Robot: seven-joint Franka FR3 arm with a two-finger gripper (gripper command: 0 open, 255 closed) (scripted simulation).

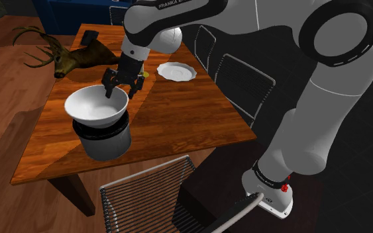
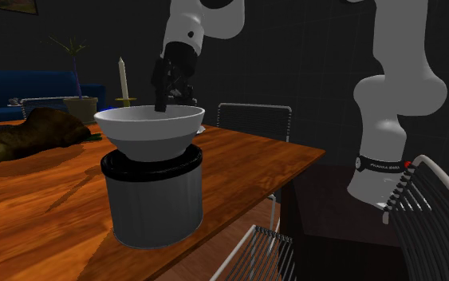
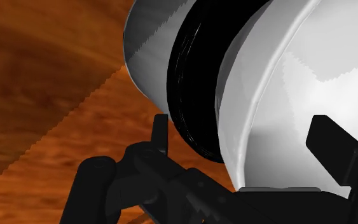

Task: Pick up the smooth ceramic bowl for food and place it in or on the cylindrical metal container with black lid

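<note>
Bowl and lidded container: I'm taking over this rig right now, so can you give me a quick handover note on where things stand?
Gripper: open, astride the rim of the white bowl, one finger inside and one outside, not clasping it.
Bowl: sits upright on the black lid of the grey container.
Container: upright on the wooden table.
Done: the bowl looks placed and let go.
Left: lift the gripper clear of the rim without nudging the bowl.

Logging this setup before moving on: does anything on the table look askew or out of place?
The white bowl sits upright on the black-lidded container. The one oddity is an antlered deer head lying on the table beyond them in the shoulder view.
</note>
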